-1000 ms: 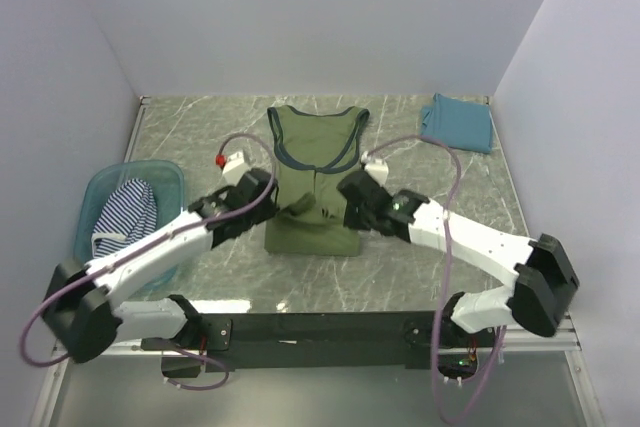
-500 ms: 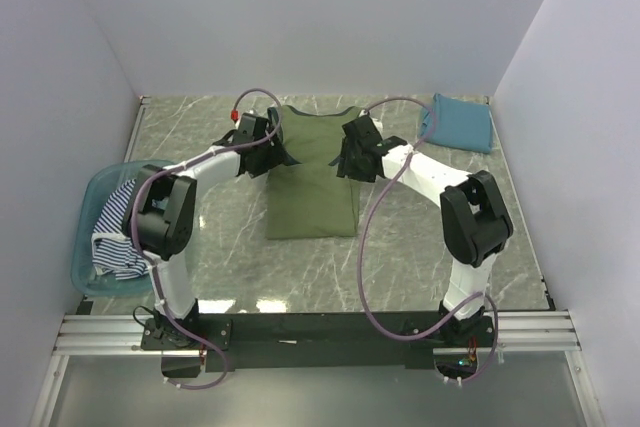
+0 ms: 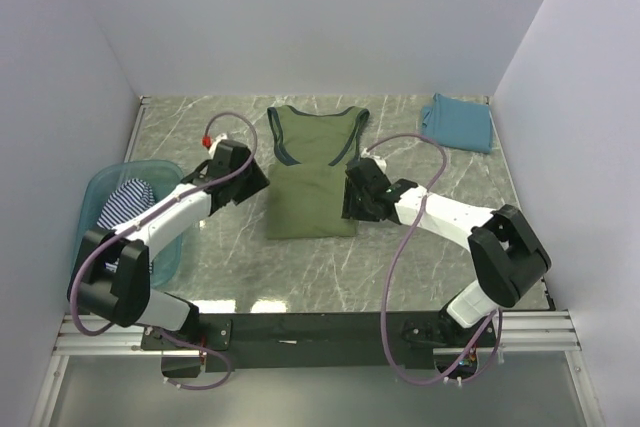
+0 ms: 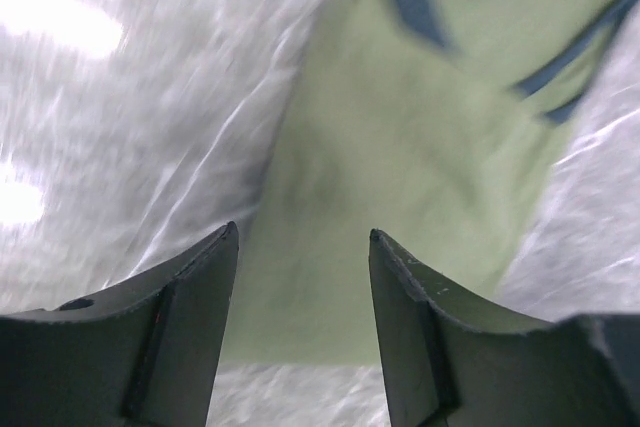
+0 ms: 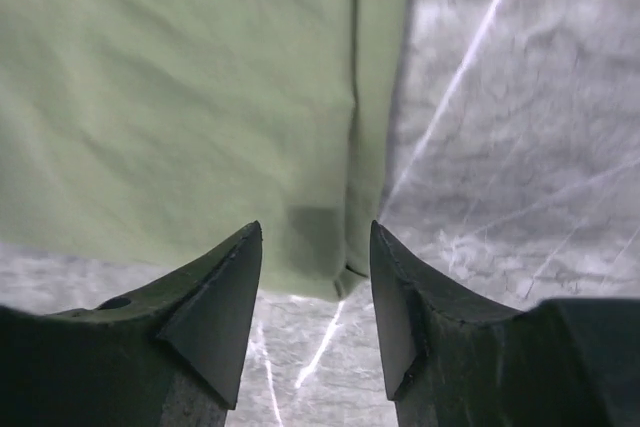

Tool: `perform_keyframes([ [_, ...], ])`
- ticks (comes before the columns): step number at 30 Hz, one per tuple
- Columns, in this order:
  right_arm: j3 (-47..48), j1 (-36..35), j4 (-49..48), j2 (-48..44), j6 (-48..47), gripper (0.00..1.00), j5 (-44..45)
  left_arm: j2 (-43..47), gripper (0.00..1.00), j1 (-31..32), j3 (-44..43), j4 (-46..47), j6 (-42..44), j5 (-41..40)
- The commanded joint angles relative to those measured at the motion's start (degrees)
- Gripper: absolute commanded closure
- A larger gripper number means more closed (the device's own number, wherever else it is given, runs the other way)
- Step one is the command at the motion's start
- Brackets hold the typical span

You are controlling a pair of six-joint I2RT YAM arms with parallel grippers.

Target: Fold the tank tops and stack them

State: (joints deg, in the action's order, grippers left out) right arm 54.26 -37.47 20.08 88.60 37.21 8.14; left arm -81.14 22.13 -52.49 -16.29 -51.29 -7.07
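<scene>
Both arms had drawn back from the strap end of the olive-green tank top [image 3: 310, 187] to its flanks, and the dark-trimmed neckline, covered half a second earlier, lay in sight again. The left gripper [image 3: 250, 175] hung just beside the top's left edge and the right gripper [image 3: 350, 195] just beside its right edge, so the garment lay flat on the bench [image 3: 430, 267] between them, straps at the far end.

In the left wrist view the left gripper [image 4: 303, 247] stood with its fingers [image 4: 190, 327] spread apart and nothing between them; the olive-green tank top [image 4: 400, 177] spread ahead of and below the tips, its dark trim at the far side. The picture was blurred.

In the right wrist view the right gripper [image 5: 316, 237] was likewise parted and empty, its fingers [image 5: 215, 317] above the near corner of the olive-green tank top [image 5: 170, 97]. A narrow lengthwise strip ran along that edge, with bare marbled bench to the right of it.

The teal-blue tank top [image 3: 458, 123] lay folded well beyond and to the right of the right gripper. The striped tank top [image 3: 128, 209] sat bunched in the tub [image 3: 150, 164], to the left of the left gripper, close against that arm.
</scene>
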Motion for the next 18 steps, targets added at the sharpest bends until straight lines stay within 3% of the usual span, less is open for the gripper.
perform_keyframes([
  [1, -0.9, -0.8, -4.4, 0.4, 1.8, 0.47, 0.6, 0.6, 0.41, 0.5, 3.6, 2.9, -1.5, 2.1],
  [8, -2.9, -2.4, -5.7, 1.0, 3.2, 0.67, 1.6, -1.1, 0.44, 1.0, 5.8, 5.0, -1.4, 3.2],
  [12, -5.1, -2.4, -6.7, 0.2, 3.3, 0.67, 1.3, -1.7, 0.44, 1.1, 6.3, 5.3, -1.1, 3.0],
  [18, -6.3, -2.3, -6.0, -1.5, 3.5, 0.57, 2.6, -1.8, 0.45, 1.1, 6.3, 5.8, -0.7, 3.3],
])
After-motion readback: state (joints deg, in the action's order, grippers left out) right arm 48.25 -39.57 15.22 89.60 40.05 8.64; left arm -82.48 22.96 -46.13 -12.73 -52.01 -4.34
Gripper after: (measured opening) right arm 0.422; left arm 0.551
